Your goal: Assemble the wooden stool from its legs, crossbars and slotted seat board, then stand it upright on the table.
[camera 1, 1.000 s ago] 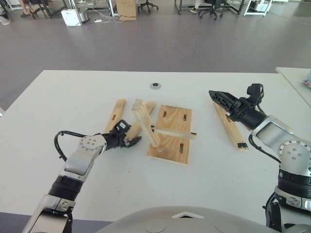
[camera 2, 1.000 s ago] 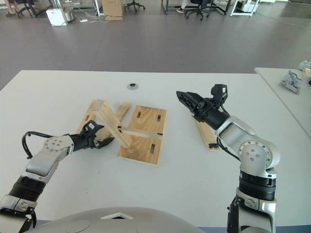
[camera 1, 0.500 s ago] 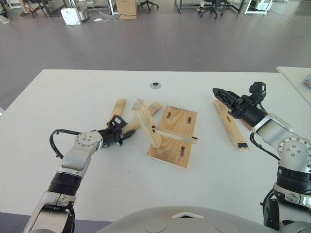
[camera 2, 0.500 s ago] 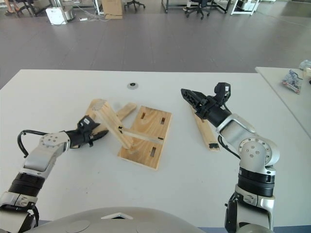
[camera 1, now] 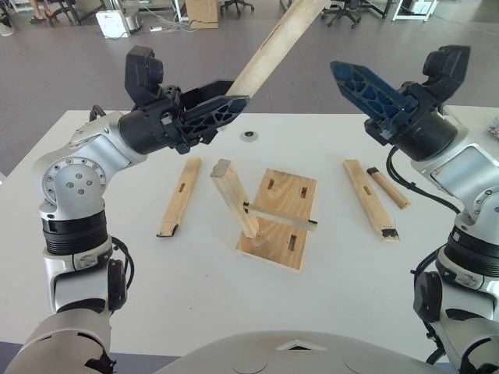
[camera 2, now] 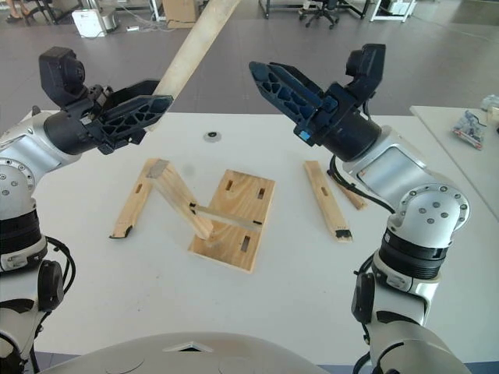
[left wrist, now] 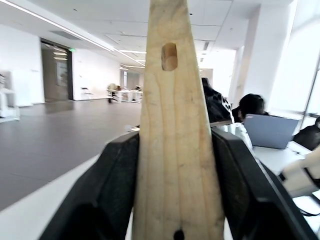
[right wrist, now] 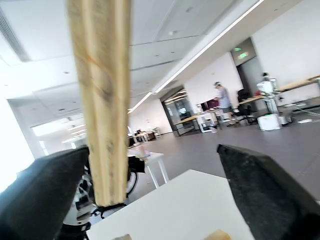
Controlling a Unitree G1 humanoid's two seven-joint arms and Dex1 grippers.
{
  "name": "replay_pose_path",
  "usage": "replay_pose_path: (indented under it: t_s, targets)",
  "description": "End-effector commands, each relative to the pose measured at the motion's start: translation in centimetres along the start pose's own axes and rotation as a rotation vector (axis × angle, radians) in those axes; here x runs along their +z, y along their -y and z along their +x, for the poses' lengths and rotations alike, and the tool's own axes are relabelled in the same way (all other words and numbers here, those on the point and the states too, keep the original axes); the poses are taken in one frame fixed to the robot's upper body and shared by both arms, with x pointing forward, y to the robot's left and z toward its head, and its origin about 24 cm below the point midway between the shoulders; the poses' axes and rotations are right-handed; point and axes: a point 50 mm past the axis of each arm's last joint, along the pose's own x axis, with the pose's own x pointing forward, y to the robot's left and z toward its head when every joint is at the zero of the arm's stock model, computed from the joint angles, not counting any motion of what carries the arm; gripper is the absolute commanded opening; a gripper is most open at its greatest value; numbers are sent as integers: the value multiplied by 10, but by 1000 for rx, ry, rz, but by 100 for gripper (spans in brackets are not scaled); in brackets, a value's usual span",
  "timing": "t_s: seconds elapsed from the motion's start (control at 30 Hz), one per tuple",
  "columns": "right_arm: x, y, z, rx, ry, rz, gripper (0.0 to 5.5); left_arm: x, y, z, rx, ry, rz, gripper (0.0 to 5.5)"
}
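Leg-fitting step, judged early in the assembly. Left gripper (camera 1: pixel 232 92) pinched on a held leg (camera 1: pixel 277 43), raised high above the table (camera 1: pixel 117 156); right gripper (camera 1: pixel 351 78) spread wide and empty, likewise aloft. Seat board (camera 1: pixel 292 195) flat on the table, with one fitted leg (camera 1: pixel 234 199) and a crossbar (camera 1: pixel 281 214) rising from it; loose leg (camera 1: pixel 181 195) to its left, second loose leg (camera 1: pixel 366 195) and short crossbar (camera 1: pixel 387 188) to its right. Likely next: right gripper closes on the held leg and takes it over, left gripper letting go.
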Motion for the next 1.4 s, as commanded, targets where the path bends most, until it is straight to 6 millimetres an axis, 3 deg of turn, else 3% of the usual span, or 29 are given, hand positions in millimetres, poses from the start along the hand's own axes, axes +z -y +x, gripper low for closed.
replay_pose_path:
  t_s: [0.03, 0.23, 0.33, 0.5, 0.8, 0.93, 1.03, 1.1, 1.13, 1.2, 1.3, 1.4]
  targets:
    - [10, -11, 0, 95, 18, 9, 533, 2, 9, 5, -75, -55, -30, 213]
    - [32, -19, -1, 186, 143, 94, 533, -13, 16, 6, -133, -140, -109, 213]
    - [36, -22, -2, 204, 158, 116, 479, -16, 18, 7, -141, -156, -124, 213]
    - [23, -29, 0, 215, 54, 93, 382, -17, 20, 12, -157, -133, -124, 213]
    - [21, -27, 3, 193, 28, 93, 207, -16, 23, 9, -158, -150, -126, 213]
    - [21, -25, 3, 175, 20, 85, 207, -13, 20, 8, -116, -119, -66, 213]
    - [23, -23, 5, 158, 17, 65, 207, 2, 22, 7, -176, 81, -74, 213]
    - [27, -20, 5, 135, 21, 42, 207, 4, 18, 1, -140, 97, -69, 213]
    - [31, -17, 5, 114, 30, 25, 207, 6, 13, -2, -107, 108, -43, 241]
    - [44, -9, 2, 51, 68, -32, 207, 24, -4, -15, 22, 237, 58, 270]
    - [55, 9, -11, -125, 24, -202, 207, 44, -29, -54, 249, 373, 198, 287]
    - [38, 23, -36, -254, -133, -357, 207, 25, -36, -90, 424, 380, 218, 287]
